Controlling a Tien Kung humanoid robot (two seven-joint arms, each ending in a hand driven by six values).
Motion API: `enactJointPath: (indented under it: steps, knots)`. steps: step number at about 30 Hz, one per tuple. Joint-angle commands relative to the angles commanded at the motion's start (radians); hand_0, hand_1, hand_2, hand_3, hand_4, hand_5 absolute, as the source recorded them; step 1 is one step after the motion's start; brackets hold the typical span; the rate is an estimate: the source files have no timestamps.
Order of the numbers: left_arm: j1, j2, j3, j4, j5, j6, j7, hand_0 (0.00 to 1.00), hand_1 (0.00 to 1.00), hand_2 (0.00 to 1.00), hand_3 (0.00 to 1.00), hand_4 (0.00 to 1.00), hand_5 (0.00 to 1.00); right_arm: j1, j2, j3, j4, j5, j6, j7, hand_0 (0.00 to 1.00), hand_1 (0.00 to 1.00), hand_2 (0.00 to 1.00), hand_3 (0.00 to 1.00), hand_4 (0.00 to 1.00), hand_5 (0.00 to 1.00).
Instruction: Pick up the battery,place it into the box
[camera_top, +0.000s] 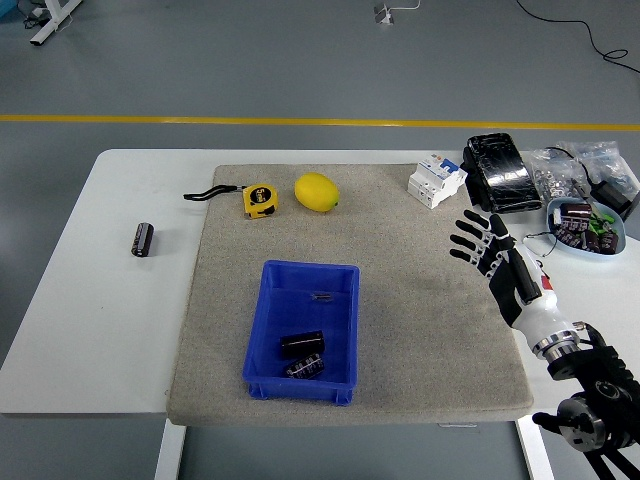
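Head view: blue box (272, 352) holds two batteries (302, 343); right hand (492, 252) spread, empty.

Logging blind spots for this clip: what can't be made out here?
Head view only:
- Small item on the blue box floor: too small to identify.
- Contents of the light blue bowl: jumbled, cut by the right edge.
- Left robot hand: out of frame.
- Right robot hand: fingers spread, empty.

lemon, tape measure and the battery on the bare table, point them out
lemon (317, 192), head view, middle of its peel
tape measure (261, 200), head view, yellow case
battery (144, 240), head view, middle of its dark body
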Motion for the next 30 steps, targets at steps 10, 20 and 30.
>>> enactJointPath:
  steps: [10,20,30]
  knots:
    - [-0.013,-0.005,0.025,0.0,-0.01,-0.011,-0.013,0.602,0.536,0.574,0.643,0.631,0.744,-0.001,0.002,0.004,-0.001,0.001,-0.009,0.025,0.802,0.811,0.844,0.857,0.998,0.92]
    - [-0.001,-0.01,0.036,-0.001,-0.036,-0.007,-0.017,0.61,0.548,0.605,0.641,0.632,0.737,-0.018,0.002,-0.001,-0.001,-0.037,-0.012,0.057,0.798,0.8,0.83,0.832,0.998,0.909]
    - [0.005,-0.007,0.04,-0.002,-0.039,-0.008,-0.017,0.615,0.554,0.609,0.639,0.633,0.738,-0.03,0.002,0.041,0.002,-0.049,-0.014,0.054,0.784,0.785,0.813,0.807,0.998,0.905]
